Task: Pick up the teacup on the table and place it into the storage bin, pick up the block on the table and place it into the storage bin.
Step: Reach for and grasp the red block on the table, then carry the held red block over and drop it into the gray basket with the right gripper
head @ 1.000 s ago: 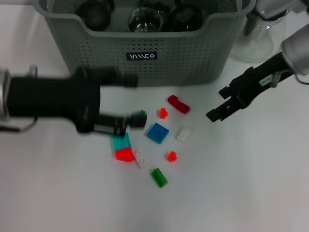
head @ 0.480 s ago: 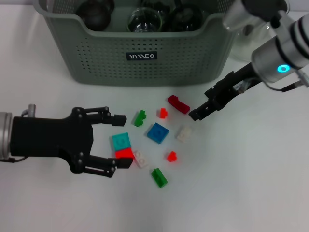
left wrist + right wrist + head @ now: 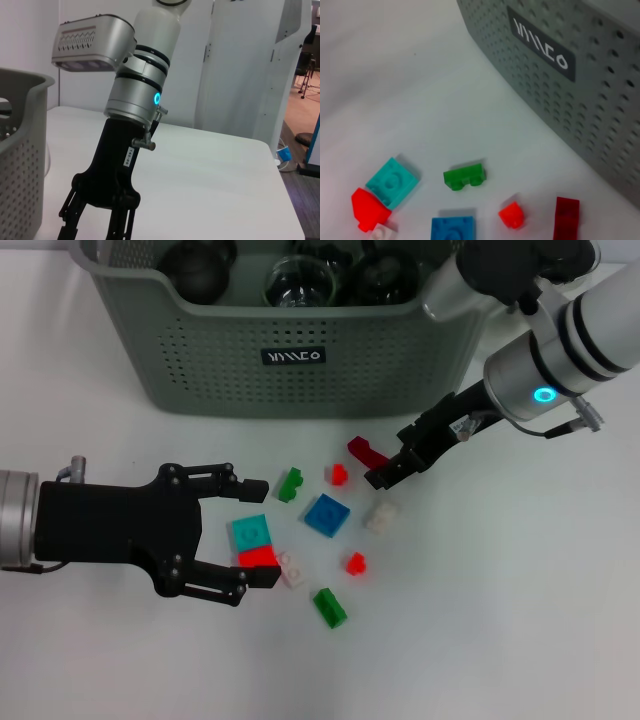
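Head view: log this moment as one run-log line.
left pincer: open, by teal block | right pincer: over dark red block | storage bin: glassware inside | blocks: on table

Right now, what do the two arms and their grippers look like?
The left gripper is matte black, with jointed fingers on a boxy black palm behind a silver wrist collar. The right gripper is slim and black, below a white and silver wrist with black bands, a glowing cyan ring light and a small white label.
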`<state>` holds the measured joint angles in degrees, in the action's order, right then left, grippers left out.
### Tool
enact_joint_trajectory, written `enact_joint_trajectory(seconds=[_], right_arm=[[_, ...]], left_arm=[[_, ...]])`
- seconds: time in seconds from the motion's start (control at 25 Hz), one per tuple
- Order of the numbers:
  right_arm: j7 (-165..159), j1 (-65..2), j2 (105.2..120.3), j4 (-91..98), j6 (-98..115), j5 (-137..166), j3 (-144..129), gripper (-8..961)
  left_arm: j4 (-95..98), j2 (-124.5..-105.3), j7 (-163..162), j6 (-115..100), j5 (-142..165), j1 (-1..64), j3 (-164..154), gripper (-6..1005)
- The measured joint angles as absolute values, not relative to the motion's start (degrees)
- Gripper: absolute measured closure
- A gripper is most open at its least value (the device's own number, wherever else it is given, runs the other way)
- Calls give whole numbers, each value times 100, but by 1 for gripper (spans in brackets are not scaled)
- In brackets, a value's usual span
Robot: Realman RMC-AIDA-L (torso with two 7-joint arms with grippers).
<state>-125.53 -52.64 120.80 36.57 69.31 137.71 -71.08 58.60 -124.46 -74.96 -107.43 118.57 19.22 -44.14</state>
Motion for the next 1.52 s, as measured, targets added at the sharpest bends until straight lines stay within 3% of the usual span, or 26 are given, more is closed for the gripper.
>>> enact_joint_trajectory(seconds=[0.16,0.4,0.72,1.16,1.36,1.52], right_arm=[[-12569,-5267,12086,3623,6739,13622,-7374,73],[-12640,-5266,12088,3535,6411,13511,-7707,272],[-12757,-5274,12094,3494,6135,13388,-8108,407],[-12920,-5277,12094,3497,5944,13341,-8502,465],[-12924,-5293,12094,3507,5949,13341,-8530,676],[-12965,-5300,12093,3545,5990,13341,-8534,730]], left_arm=[[5836,-12450,-7497,-10743,11857,1932,-4414,107],[5776,-12443,-7491,-10703,11853,1944,-4401,107],[5647,-12444,-7488,-10681,11849,2006,-4396,108],[5482,-12428,-7305,-10419,12027,2021,-4426,108],[5432,-12428,-7304,-10173,12228,2022,-4427,108],[5396,-12428,-7297,-9971,12405,2021,-4414,107]])
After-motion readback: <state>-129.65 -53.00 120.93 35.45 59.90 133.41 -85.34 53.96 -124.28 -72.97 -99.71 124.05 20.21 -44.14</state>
